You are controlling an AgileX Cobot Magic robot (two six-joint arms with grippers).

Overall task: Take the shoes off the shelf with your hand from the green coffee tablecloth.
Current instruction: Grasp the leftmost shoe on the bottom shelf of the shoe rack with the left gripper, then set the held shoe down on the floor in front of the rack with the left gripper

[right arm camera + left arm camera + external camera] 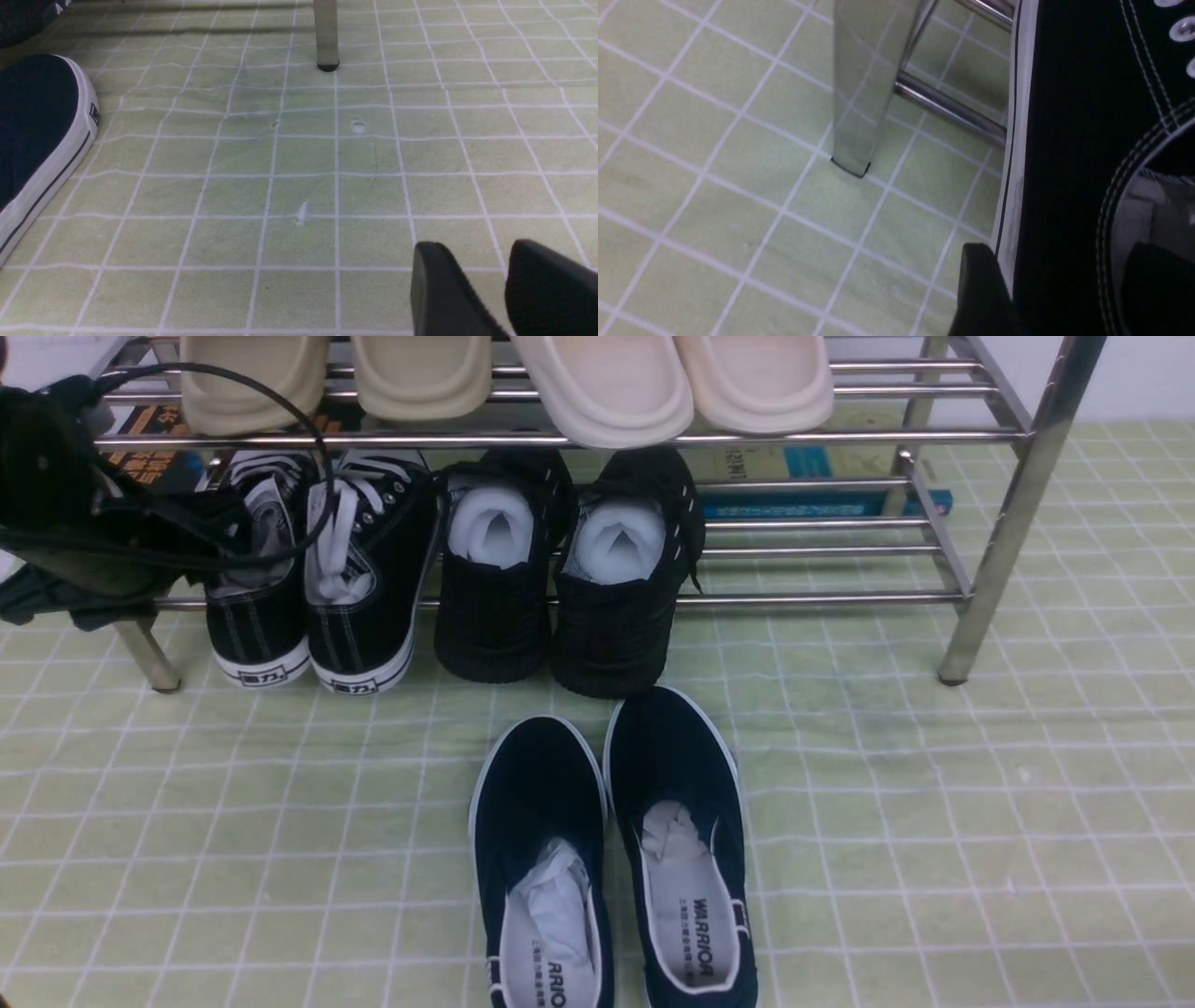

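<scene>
The shoes (359, 607), a black lace-up pair with white soles, are found at the left end of the lower tier of the shelf (822, 434). Heels overhang the front bar toward the robot and toes point to the rear, so the long axis is laid front to back. Whether the heels touch the tablecloth (934, 803) cannot be told. The left gripper (1064, 280) is placed at the outer shoe of the pair. Its jaws are seen spread, with one finger (980, 289) outside the white sole edge and the other (1157, 289) inside the shoe's opening. The side wall is thus straddled but is not seen to be pinched. The right gripper (507, 284) is held low over bare tablecloth, well apart from the pair, with jaws parted and nothing between them. The left arm is judged by far the nearer. A closing across the side wall, then a pull along the shoe's length toward the robot, is judged to be called for. The black knit sneakers (560, 607) just beside the pair are noted as a snag risk.
</scene>
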